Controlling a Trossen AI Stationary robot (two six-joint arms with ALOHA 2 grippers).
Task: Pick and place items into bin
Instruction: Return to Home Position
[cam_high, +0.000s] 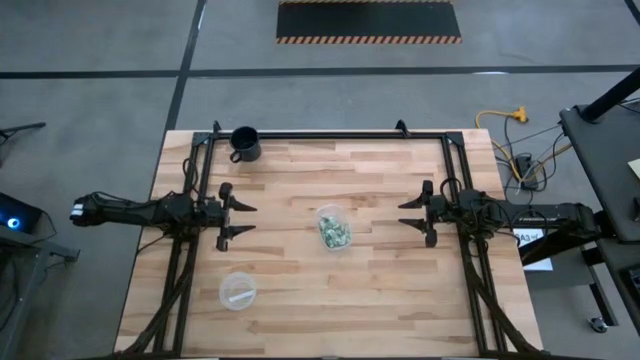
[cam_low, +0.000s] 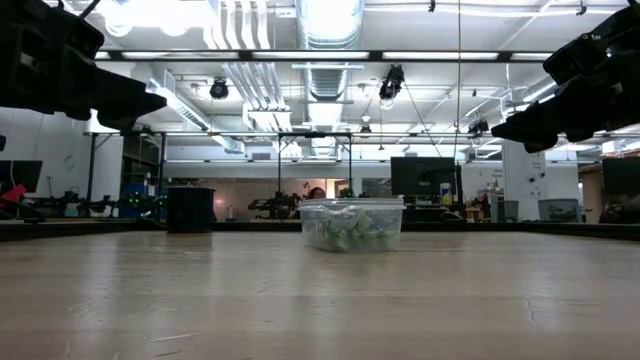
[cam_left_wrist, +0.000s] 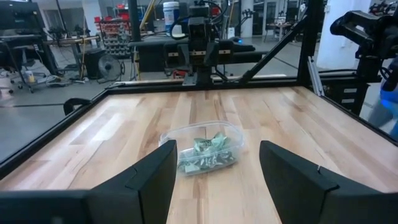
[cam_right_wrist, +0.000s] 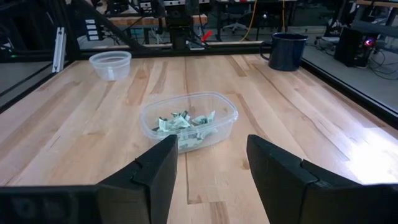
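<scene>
Where the pale plank desk (cam_high: 380, 290) fills the high view, the bin (cam_high: 333, 228) stands just right of the frame's centre, between the two arms: a small clear plastic tub with a thin see-through wall and a rolled rim. Inside lie the items (cam_high: 333, 235), a loose heap of crumpled pale-green and white wrapped pieces. The left pincer (cam_high: 250, 219) hangs at centre left and the right pincer (cam_high: 404, 214) at centre right, each well apart from the bin, fingers partly open and gripping nothing. The low view gives the bin's side: a nearly straight wall, the heap filling its lower part, the dark arms raised in the upper corners. A glossy black mug (cam_high: 245, 144) with a handle sits at upper left of the high view; a flatter clear dish (cam_high: 238, 291) with a white strip sits at lower left. The right wrist view takes in both beyond the bin; the left wrist view shows neither.
</scene>
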